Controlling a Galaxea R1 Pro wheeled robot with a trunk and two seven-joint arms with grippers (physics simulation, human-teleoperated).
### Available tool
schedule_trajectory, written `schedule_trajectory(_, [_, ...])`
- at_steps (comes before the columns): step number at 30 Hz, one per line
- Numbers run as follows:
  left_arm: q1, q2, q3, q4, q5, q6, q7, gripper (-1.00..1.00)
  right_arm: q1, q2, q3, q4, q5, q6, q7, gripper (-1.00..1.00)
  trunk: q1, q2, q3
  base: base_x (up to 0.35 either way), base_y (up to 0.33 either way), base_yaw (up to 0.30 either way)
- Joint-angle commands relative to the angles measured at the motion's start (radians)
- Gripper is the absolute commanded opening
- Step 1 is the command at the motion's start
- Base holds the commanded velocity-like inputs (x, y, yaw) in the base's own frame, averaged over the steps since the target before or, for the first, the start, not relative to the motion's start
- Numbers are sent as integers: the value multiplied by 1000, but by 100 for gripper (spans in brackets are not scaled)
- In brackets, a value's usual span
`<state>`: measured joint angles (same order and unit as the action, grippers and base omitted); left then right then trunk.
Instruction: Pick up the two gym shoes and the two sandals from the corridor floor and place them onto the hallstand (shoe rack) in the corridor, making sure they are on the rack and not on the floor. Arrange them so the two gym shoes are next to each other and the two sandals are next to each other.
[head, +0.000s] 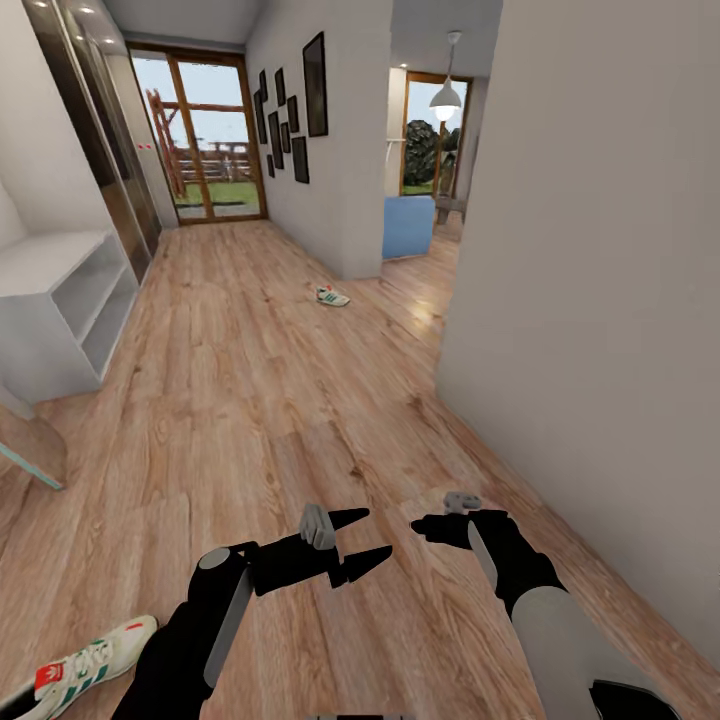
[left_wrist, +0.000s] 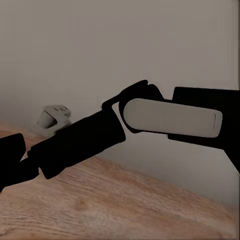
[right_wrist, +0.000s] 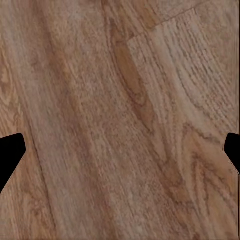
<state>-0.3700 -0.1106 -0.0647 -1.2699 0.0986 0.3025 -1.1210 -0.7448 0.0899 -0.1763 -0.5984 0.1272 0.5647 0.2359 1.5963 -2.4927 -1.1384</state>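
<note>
Head view: L gripper (head: 363, 540) at bottom centre, fingers spread apart, empty; R gripper (head: 425, 528) just beside it, fingers wide per wrist cam, nothing btwn them but corridor floor (head: 260, 400). One gym shoe (head: 332, 296) lies mid-frame upper centre by wall corner, another (head: 85, 667) at bottom left. Hallstand (head: 60, 300) at left edge, shelves look empty, though partly cropped.
</note>
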Motion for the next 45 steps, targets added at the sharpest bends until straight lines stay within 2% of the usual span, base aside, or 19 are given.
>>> schedule_trajectory(1, [0,0,0,0,6,10,-2,100,-1,1,-8,-1,11,4,8,100,0,0,-1,52,97,-300])
schedule_trajectory(22, [-1,0,-1,0,6,10,-2,100,-1,1,-8,-1,11,4,8,100,0,0,-1,1,12,-300])
schedule_trajectory(45, [-1,0,0,0,6,10,-2,100,-1,1,-8,-1,9,4,8,100,0,0,-1,-178,180,-300])
